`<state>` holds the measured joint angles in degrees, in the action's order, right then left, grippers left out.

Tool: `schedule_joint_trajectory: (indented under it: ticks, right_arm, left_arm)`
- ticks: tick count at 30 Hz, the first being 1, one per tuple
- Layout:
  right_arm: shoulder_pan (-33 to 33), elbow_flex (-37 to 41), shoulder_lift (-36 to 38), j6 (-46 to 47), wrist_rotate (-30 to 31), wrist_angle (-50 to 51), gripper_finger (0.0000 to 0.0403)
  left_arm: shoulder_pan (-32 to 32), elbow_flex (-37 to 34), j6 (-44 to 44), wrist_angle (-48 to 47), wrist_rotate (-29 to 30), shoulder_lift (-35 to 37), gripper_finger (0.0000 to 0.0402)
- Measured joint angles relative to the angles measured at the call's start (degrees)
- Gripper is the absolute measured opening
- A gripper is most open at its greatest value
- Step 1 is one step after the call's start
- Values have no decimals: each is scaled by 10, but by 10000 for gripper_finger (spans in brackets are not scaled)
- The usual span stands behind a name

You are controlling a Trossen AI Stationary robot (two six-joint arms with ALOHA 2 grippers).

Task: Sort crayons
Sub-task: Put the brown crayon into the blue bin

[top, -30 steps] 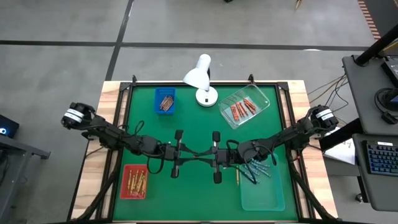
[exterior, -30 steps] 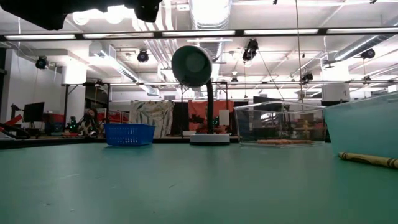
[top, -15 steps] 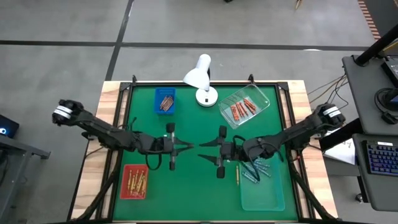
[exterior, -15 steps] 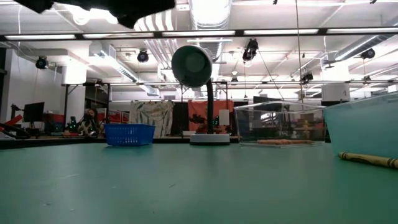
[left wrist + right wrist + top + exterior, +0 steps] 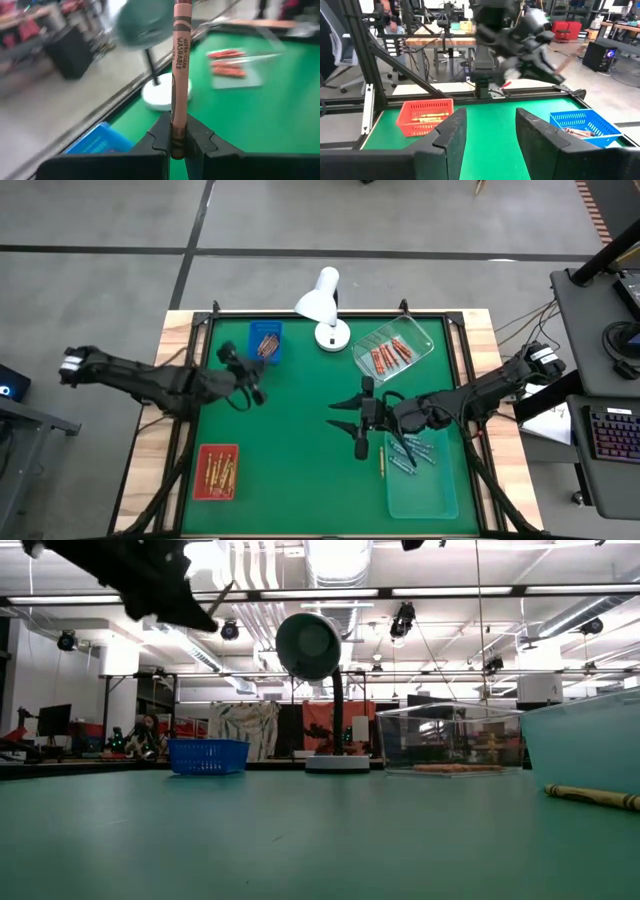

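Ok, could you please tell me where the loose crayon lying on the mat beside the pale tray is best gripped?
Probably at the middle of the crayon, from straight above, with the fingers closing across its width: it lies flat on the mat, close beside the wall of the tray.

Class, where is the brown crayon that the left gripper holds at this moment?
The brown crayon stands upright in the shut left gripper, held above the table's left side, near the blue basket.

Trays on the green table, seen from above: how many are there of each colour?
Blue tray: 1
Red tray: 1
Clear tray: 1
Pale green tray: 1
Total: 4
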<state>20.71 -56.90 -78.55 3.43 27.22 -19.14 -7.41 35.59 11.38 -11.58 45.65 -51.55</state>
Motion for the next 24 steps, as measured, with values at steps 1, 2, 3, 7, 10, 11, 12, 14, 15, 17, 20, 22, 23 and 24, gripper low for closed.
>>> schedule_joint_trajectory:
  ticks: [1, 2, 3, 7, 10, 11, 12, 14, 15, 17, 20, 22, 23, 24]
  right_arm:
    - [0, 0, -1, 1, 0, 0, 158]
    - [0, 0, -2, 1, 0, 0, 158]
    - [0, 0, -2, 1, 0, 1, 158]
    - [0, 0, -2, 5, 0, 0, 157]
    - [0, 0, -2, 7, 0, 1, 157]
    - [0, 0, -2, 7, 0, 0, 157]
    - [0, 0, -2, 7, 0, 0, 157]
    - [0, 0, -2, 7, 0, 1, 157]
    - [0, 0, -2, 7, 0, 3, 157]
    - [0, 0, -2, 7, 0, 5, 157]
    - [0, 0, -2, 7, 0, 5, 157]
    - [-1, 0, -2, 7, 0, 5, 157]
    - [-1, 0, -2, 7, 0, 5, 157]
    - [-1, 0, -2, 7, 0, 5, 157]
  left_arm:
    - [26, 0, 5, -11, -13, 5, 5]
    - [54, 0, 8, -22, -32, 7, 5]
    - [84, 0, 11, -30, -58, 7, 5]
    - [219, 0, 12, -40, -187, -11, 4]
    - [311, 0, 3, -41, -247, -38, 4]
    - [337, 0, -4, -41, -260, -48, 4]
    - [361, 0, -11, -41, -271, -57, 4]
    - [401, 0, -18, -41, -292, -77, 4]
    - [415, 0, -22, -41, -301, -85, 4]
    - [434, 0, -31, -41, -311, -101, 4]
    - [445, 0, -42, -44, -313, -123, 4]
    - [446, 0, -48, -45, -313, -136, 4]
    - [446, 2, -48, -48, -313, -144, 4]
    - [446, 6, -49, -50, -313, -151, 5]
